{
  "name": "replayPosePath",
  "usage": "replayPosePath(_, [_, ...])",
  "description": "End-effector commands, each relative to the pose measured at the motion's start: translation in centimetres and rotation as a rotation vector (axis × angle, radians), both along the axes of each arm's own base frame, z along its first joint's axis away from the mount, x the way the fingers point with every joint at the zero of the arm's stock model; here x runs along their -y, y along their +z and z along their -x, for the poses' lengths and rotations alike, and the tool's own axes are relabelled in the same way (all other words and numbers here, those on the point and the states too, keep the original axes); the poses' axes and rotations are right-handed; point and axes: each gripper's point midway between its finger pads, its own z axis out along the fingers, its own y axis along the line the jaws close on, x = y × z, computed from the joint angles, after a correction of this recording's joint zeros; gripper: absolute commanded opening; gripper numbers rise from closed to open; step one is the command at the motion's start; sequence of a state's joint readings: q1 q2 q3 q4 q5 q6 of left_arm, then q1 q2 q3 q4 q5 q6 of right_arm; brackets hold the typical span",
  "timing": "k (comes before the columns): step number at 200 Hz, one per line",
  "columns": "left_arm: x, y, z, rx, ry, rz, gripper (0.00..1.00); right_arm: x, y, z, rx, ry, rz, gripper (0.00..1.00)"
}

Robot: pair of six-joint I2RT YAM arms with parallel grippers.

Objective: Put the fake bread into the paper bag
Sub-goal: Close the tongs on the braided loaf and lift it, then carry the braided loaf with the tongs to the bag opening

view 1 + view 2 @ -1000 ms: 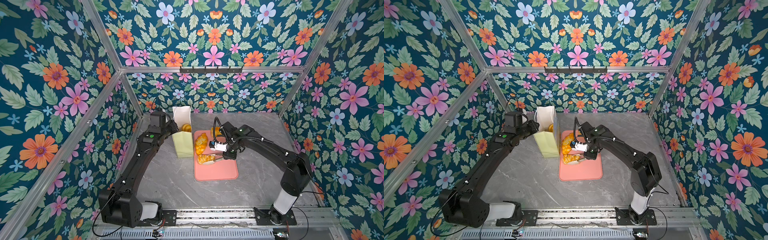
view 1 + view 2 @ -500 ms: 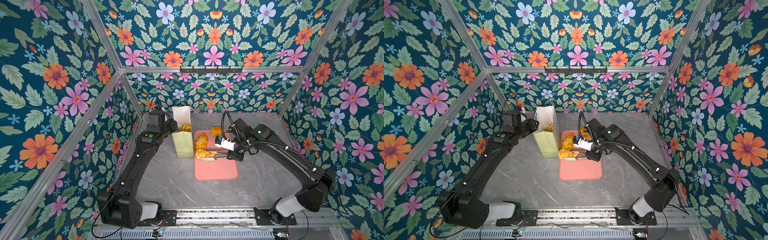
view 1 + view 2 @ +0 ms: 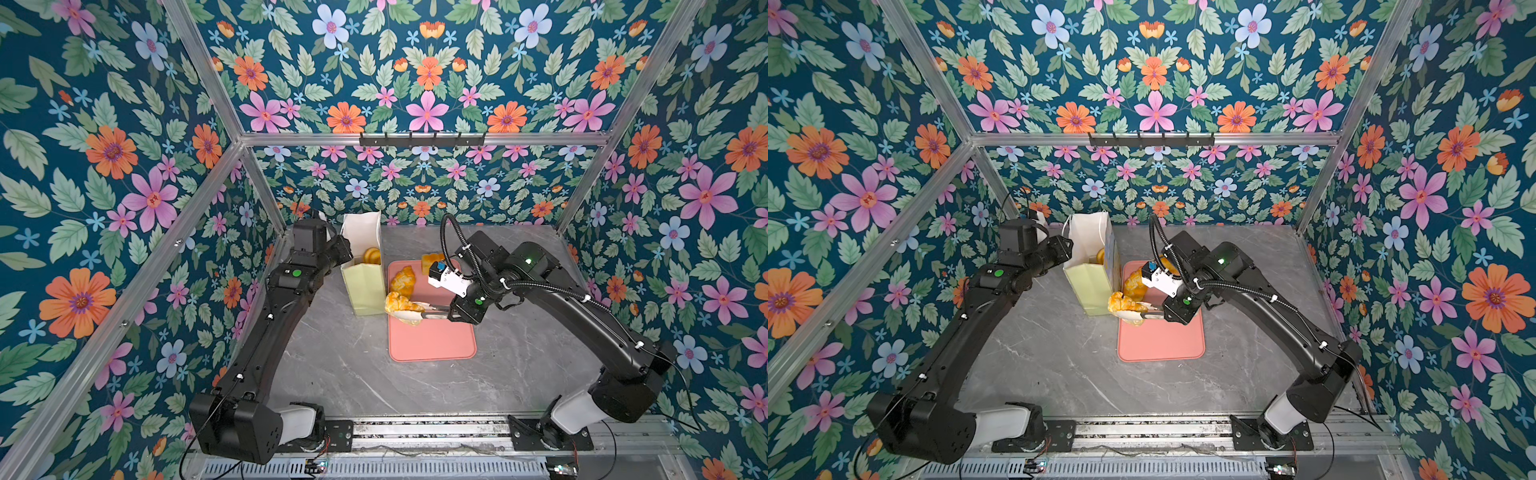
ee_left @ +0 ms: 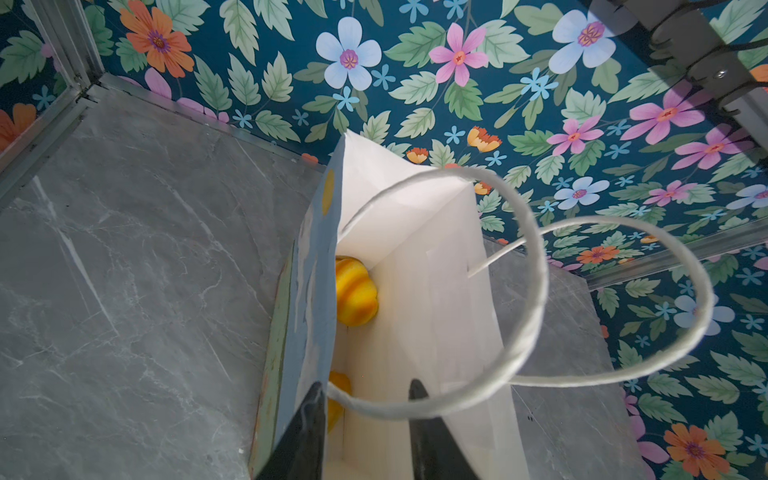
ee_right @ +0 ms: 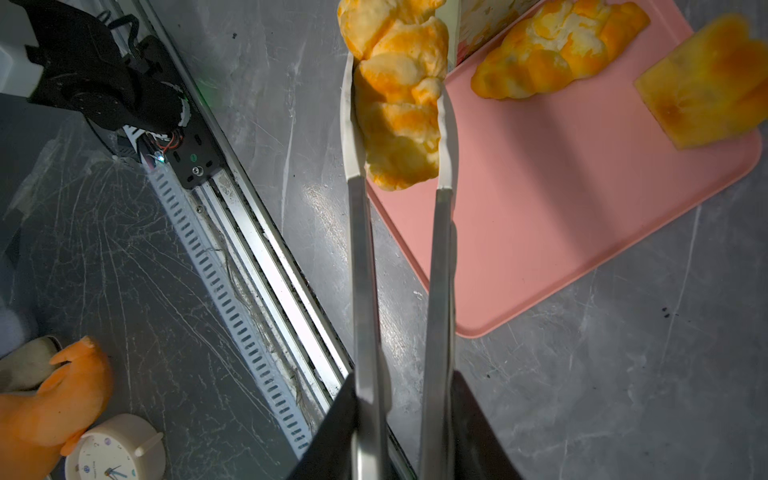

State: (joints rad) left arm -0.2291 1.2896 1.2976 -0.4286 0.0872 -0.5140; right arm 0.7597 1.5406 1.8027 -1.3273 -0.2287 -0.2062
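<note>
Paper bag (image 3: 363,286) holding bread (image 3: 371,255), tongs (image 5: 360,270), pink tray (image 3: 432,340)

I note matt paper bag (image 4: 436,291), brushed-metal tongs (image 5: 361,270), smooth pink plastic-looking tray (image 5: 540,208), foam-like porous bread (image 5: 399,104), marble-patterned tabletop (image 3: 415,386).

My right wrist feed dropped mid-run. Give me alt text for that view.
The right gripper grips metal tongs that clamp a golden pastry at the edge of a pink tray. A curved pastry and a flaky rectangular pastry lie on the tray, which sits on a grey table.
</note>
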Motion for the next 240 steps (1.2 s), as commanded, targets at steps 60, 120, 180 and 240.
replayPosePath(60, [-0.7, -0.7, 0.2, -0.014, 0.014, -0.055, 0.35, -0.2, 7.3, 0.9, 0.048, -0.166, -0.237, 0.29])
replayPosePath(120, [-0.7, -0.9, 0.3, -0.018, 0.010, -0.055, 0.34, -2.6, 10.8, 0.0, 0.068, -0.216, -0.349, 0.25])
replayPosePath(180, [-0.3, -1.3, 0.2, -0.024, -0.001, -0.032, 0.33, -5.5, 13.4, -3.8, 0.046, -0.418, -0.472, 0.20])
replayPosePath(240, [-0.4, -1.7, 0.1, -0.033, 0.009, -0.029, 0.32, -9.2, 13.7, -4.2, 0.022, -0.383, -0.481, 0.20])
